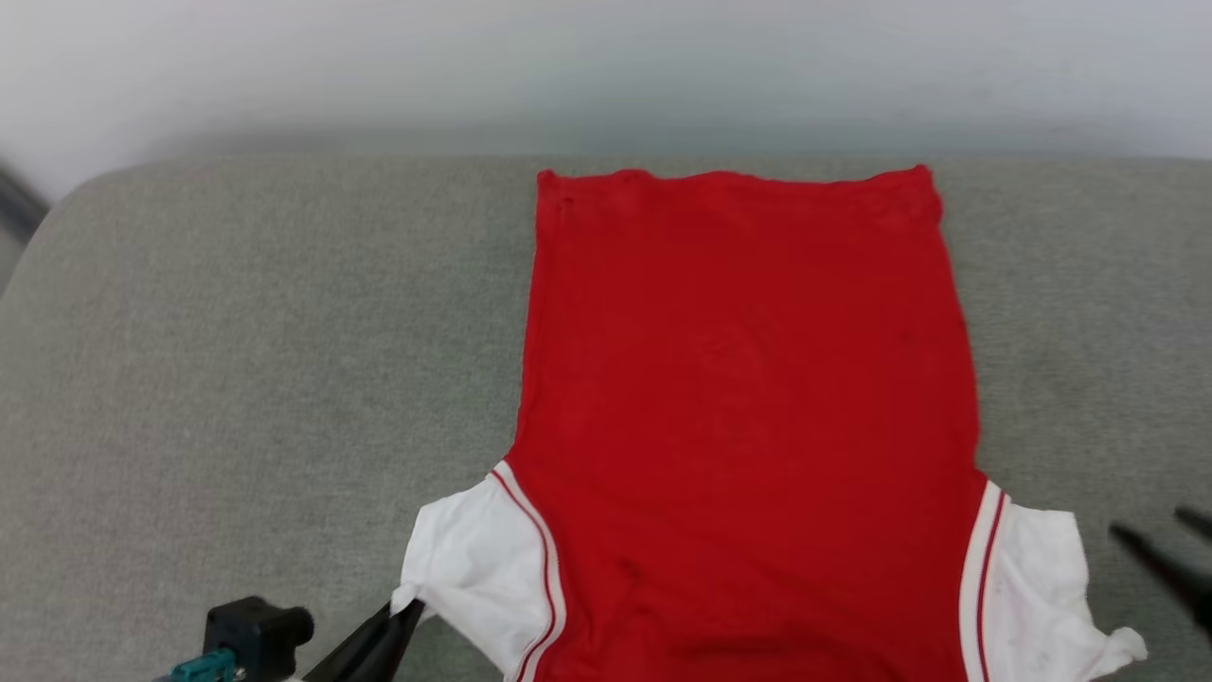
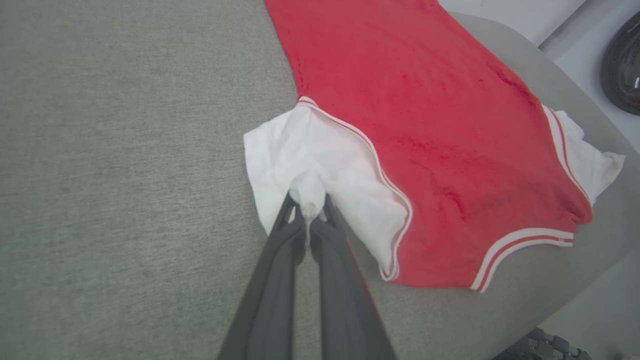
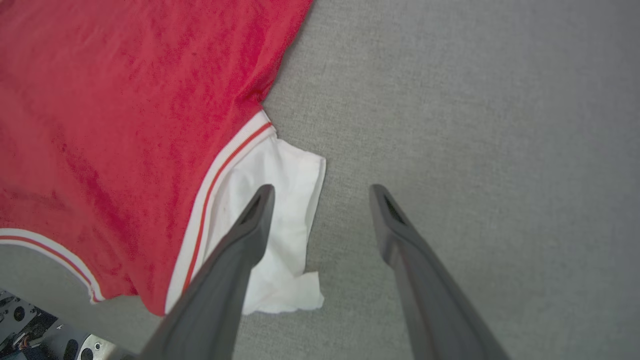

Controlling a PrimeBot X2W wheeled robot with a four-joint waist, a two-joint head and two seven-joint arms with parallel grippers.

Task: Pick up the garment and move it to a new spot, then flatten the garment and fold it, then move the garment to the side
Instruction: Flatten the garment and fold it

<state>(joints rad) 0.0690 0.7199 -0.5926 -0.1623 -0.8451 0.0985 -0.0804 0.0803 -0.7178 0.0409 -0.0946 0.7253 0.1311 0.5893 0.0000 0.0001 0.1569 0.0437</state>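
The garment [image 1: 748,407], a bright red shirt with white sleeves and red-striped trim, lies spread flat on the grey cushion [image 1: 246,360], hem at the far side. My left gripper [image 2: 309,205] is shut on a pinch of the white left sleeve [image 2: 310,160]; in the head view it [image 1: 409,611] sits at that sleeve's outer corner. My right gripper [image 3: 322,192] stands open above the cushion just beside the right sleeve [image 3: 280,200], one finger over the white fabric, nothing between its fingers. It shows at the head view's right edge [image 1: 1160,535], past the right sleeve [image 1: 1037,587].
The grey cushion stretches wide to the left of the garment and narrower to the right. A pale wall [image 1: 606,66] runs behind its far edge. A dark rounded object [image 2: 622,65] sits beyond the cushion's corner in the left wrist view.
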